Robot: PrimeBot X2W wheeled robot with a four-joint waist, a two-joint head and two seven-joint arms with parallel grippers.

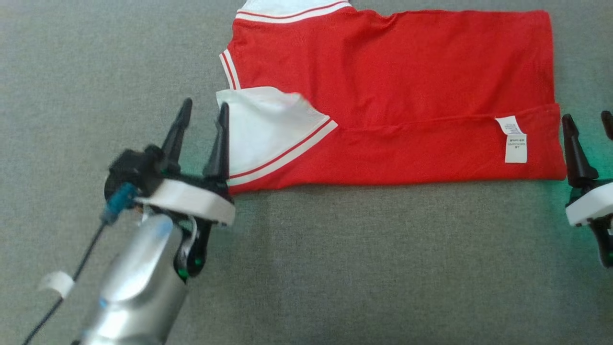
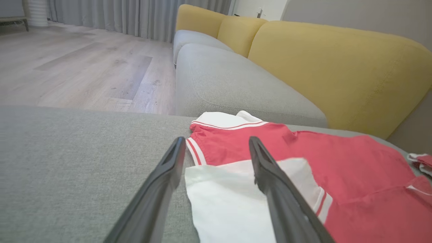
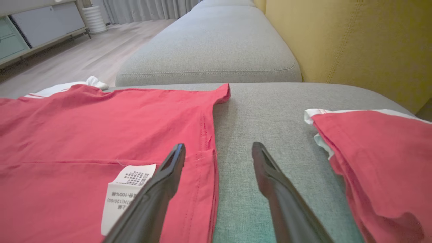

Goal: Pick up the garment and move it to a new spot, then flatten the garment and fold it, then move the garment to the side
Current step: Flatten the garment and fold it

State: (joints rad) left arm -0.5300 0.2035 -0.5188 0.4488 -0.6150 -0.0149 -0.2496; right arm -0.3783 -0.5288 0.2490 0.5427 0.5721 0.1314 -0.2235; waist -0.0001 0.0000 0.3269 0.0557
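The red garment [image 1: 392, 81] lies spread flat on a grey seat cushion [image 1: 383, 263], folded lengthwise. Its near long edge is turned up over the body, and its white, red-striped collar trim sits midway along the left end. A white sleeve [image 1: 263, 129] with red and white stripes lies folded over the garment's left end. A white care label [image 1: 515, 141] lies face up near the right end, on the turned-up strip.

The left gripper [image 1: 205, 106] stands at the sleeve's outer edge with its fingers spread apart and nothing between them. In the left wrist view its right finger is over the white sleeve and its left finger over bare cushion; whether either touches the cloth cannot be told.

The right gripper [image 1: 586, 117] is at the garment's right hem, its fingers likewise parted and holding nothing. In the right wrist view its left finger is over the hem beside the label and its right finger over grey fabric.

Further right on the same cushion lies a second red garment [image 3: 378, 155] with white trim, apart from the first. Beyond are another grey seat, a yellow backrest [image 2: 337, 67], a wooden floor [image 2: 67, 67] and grey curtains [image 2: 118, 13].
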